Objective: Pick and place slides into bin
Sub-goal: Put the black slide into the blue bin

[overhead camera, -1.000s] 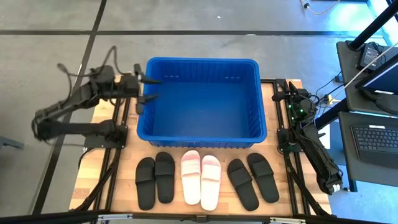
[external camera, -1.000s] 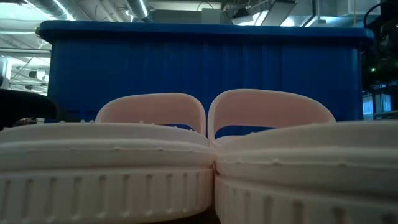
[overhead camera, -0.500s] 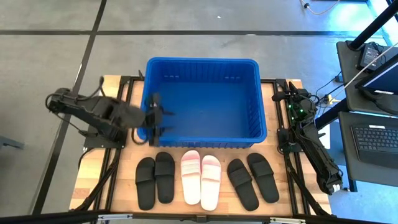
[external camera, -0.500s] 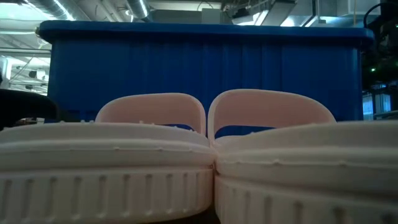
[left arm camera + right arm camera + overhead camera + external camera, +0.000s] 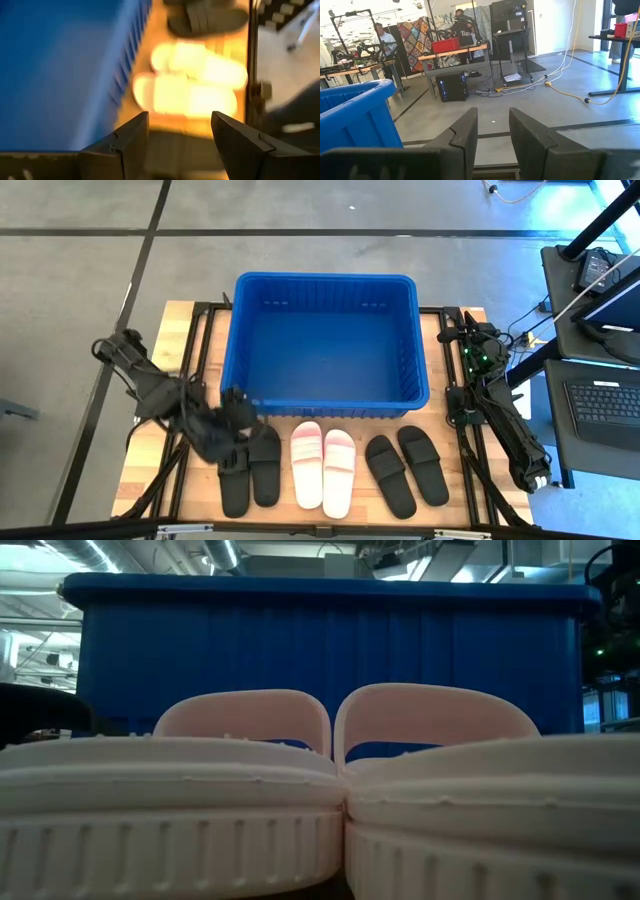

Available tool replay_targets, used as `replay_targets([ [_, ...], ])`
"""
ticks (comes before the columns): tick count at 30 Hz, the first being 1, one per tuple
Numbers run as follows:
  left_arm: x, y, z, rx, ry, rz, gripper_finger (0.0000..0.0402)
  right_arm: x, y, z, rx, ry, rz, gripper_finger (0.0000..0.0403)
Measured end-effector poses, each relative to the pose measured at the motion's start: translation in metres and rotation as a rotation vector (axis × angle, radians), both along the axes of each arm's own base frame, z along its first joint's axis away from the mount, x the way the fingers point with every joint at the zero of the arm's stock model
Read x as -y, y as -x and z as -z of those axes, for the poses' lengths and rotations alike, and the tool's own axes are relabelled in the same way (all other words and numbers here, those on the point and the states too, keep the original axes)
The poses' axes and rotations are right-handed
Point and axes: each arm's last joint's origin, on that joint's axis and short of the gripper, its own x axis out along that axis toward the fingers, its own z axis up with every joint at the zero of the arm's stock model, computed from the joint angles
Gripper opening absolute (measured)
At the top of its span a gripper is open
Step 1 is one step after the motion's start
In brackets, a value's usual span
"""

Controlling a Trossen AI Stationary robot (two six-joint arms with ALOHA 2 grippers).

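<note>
The blue bin (image 5: pixel 325 340) stands at the middle far side of the table, and the low view shows its near wall (image 5: pixel 320 650). Six slides lie in a row in front of it, soles on the table: a black pair (image 5: pixel 250 470), a pale pink-white pair (image 5: pixel 322 468) and another black pair (image 5: pixel 405 470). My left gripper (image 5: pixel 243 420) hangs open over the far ends of the left black pair, by the bin's near left corner. Its own view (image 5: pixel 180 145) shows nothing between the fingers. My right gripper (image 5: pixel 492 137) waits at the table's right edge, slightly open with nothing in it.
The pink-white slides (image 5: pixel 320 800) fill the low view close up. Black frame rails (image 5: pixel 195 370) run along both sides of the table. Desks with a laptop (image 5: pixel 605 400) stand past the right edge. People sit at benches (image 5: pixel 380 40) far off in the room.
My left gripper has swung from the bin's far left corner toward the table's near edge, along the bin's left wall. It now hangs over the left black pair. It has turned and tipped downward, and its fingers have stayed open. No slide has moved.
</note>
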Motion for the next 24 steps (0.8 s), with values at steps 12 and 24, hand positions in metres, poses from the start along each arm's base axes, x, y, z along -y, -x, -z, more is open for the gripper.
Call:
replay_targets([
  [12, 0.07, -0.004, 0.065, -0.374, -0.127, -0.023, 0.0209, 0.0, 0.0, 0.0, -0.001, 0.0, 0.0, 0.0113],
  [24, 0.113, -0.013, 0.144, -0.571, -0.313, -0.146, 0.0209, 0.0, 0.0, 0.0, 0.0, -0.001, 0.0, 0.0113],
])
